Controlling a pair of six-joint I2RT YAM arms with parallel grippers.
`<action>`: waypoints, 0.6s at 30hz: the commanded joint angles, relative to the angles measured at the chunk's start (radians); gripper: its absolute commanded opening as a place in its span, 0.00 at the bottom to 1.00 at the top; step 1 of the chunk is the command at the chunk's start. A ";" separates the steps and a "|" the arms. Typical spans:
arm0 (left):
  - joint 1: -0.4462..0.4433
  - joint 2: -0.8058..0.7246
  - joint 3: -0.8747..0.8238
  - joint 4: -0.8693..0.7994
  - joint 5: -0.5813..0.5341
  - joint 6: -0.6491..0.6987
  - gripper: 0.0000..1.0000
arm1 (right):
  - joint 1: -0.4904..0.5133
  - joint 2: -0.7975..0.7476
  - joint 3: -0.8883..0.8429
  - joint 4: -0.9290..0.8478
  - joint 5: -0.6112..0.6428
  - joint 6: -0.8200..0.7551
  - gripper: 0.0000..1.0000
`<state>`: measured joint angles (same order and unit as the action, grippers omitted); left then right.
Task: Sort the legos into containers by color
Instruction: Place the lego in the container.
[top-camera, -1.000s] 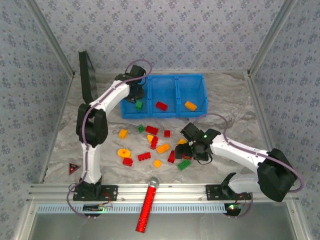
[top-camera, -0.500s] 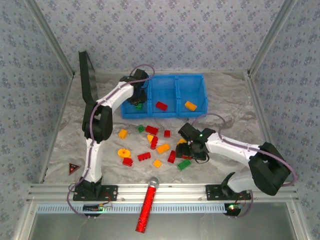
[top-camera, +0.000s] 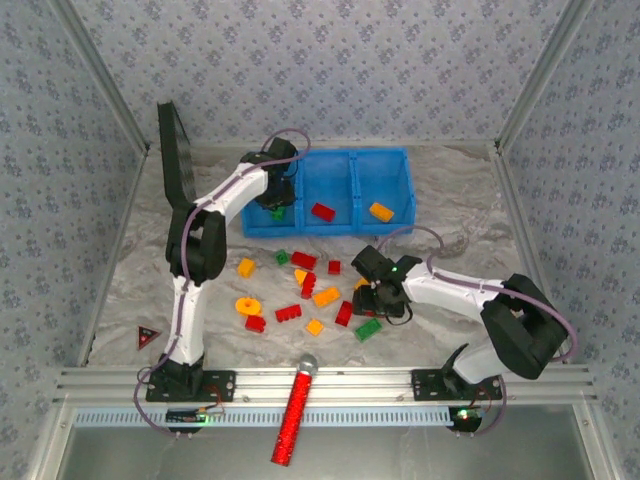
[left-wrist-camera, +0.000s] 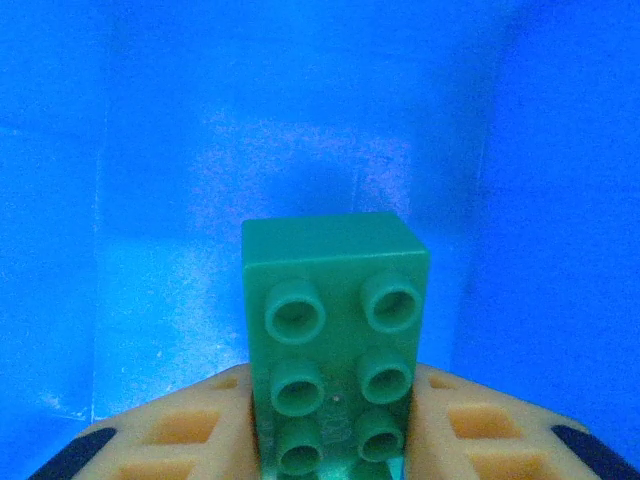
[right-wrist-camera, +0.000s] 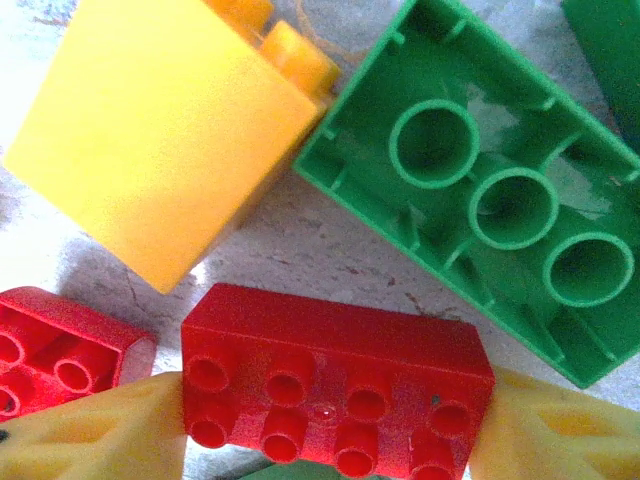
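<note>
Spanning the far side of the marbled table (top-camera: 470, 205), the blue tray (top-camera: 345, 229) holds a small red block (top-camera: 322, 211) in its middle compartment and an orange block (top-camera: 380, 211) in its right one. Inside the left compartment, the left gripper (left-wrist-camera: 335, 425) pinches a green brick (left-wrist-camera: 335, 290). Nearer, on the table, the right gripper (right-wrist-camera: 335, 430) clamps both ends of a long red brick (right-wrist-camera: 335, 385), close beside a yellow brick (right-wrist-camera: 160, 140) and an upturned green brick (right-wrist-camera: 480, 190).
</note>
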<state>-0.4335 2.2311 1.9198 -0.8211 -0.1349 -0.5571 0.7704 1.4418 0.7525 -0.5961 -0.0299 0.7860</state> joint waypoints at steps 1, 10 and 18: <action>0.004 0.022 0.025 -0.043 0.012 0.017 0.40 | -0.002 0.038 0.002 -0.009 0.030 -0.022 0.60; 0.004 0.005 0.063 -0.053 0.008 0.024 0.51 | 0.001 0.033 -0.002 -0.012 0.029 -0.050 0.50; 0.005 -0.068 0.097 -0.069 0.003 0.035 0.56 | 0.002 -0.013 0.022 -0.059 0.035 -0.075 0.44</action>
<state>-0.4263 2.2303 1.9732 -0.8646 -0.1314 -0.5385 0.7704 1.4410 0.7605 -0.5930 -0.0296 0.7376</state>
